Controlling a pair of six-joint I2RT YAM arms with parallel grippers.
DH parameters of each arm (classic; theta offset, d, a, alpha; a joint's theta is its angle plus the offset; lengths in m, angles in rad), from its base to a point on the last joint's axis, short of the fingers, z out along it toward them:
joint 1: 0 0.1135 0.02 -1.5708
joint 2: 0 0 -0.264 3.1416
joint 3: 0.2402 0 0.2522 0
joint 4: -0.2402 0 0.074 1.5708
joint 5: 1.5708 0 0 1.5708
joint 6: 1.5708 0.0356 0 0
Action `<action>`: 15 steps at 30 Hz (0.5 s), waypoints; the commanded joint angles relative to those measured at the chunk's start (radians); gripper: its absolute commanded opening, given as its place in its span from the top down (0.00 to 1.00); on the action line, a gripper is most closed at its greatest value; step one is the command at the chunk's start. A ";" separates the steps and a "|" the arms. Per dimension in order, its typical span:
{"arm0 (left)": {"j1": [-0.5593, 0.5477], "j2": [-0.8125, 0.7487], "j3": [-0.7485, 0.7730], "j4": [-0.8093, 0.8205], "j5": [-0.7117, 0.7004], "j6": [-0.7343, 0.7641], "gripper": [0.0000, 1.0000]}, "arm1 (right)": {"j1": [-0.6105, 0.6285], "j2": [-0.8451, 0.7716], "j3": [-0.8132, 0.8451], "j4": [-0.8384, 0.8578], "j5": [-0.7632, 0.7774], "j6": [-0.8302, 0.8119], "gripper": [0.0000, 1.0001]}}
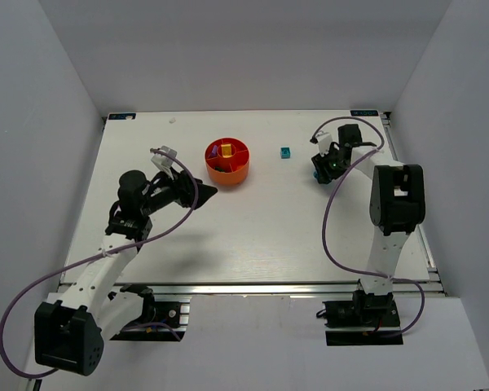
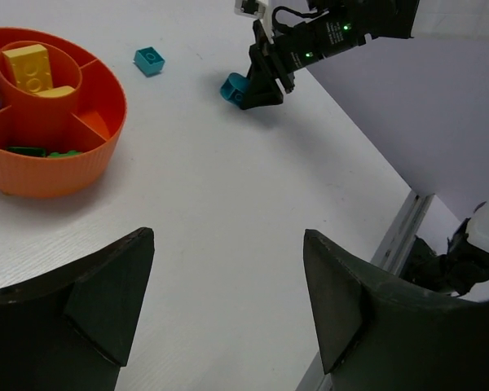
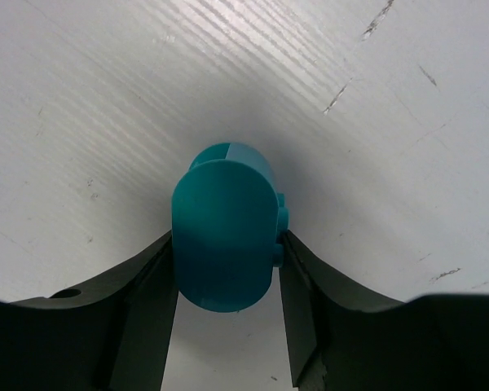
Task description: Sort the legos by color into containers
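The right gripper (image 3: 228, 277) pinches 1 rounded cyan lego (image 3: 225, 228) at the table (image 3: 106, 98), likely bound for the divided orange bowl (image 2: 61, 171); the left gripper (image 2: 228, 293) gapes empty.

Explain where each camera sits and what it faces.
Top external: overhead from the near edge, looking down on the table; left arm and right arm show.
Left wrist: on the left arm, facing across the table to the bowl and right pincer; its open left pincer shows.
Right wrist: close above the table, looking down; its fingers clamp a cyan piece.
Shared: both wrist views show that cyan piece.
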 commanded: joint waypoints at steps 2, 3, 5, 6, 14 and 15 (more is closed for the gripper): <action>-0.022 0.044 -0.013 0.090 0.063 -0.089 0.20 | -0.008 -0.113 -0.054 0.042 -0.050 -0.044 0.82; -0.032 0.053 0.002 0.089 0.076 -0.103 0.21 | -0.003 -0.136 -0.068 0.017 -0.115 -0.067 0.89; -0.053 0.058 0.016 0.084 0.079 -0.133 0.22 | 0.004 -0.230 -0.112 -0.042 -0.220 -0.116 0.94; -0.074 0.056 0.034 0.075 0.073 -0.137 0.22 | 0.006 -0.277 -0.140 -0.076 -0.366 -0.148 0.95; -0.220 0.145 0.111 0.021 -0.002 -0.298 0.19 | 0.099 -0.690 -0.373 -0.123 -0.739 -0.238 0.97; -0.240 0.162 0.125 0.015 -0.018 -0.307 0.18 | 0.138 -0.710 -0.386 -0.115 -0.745 -0.227 0.96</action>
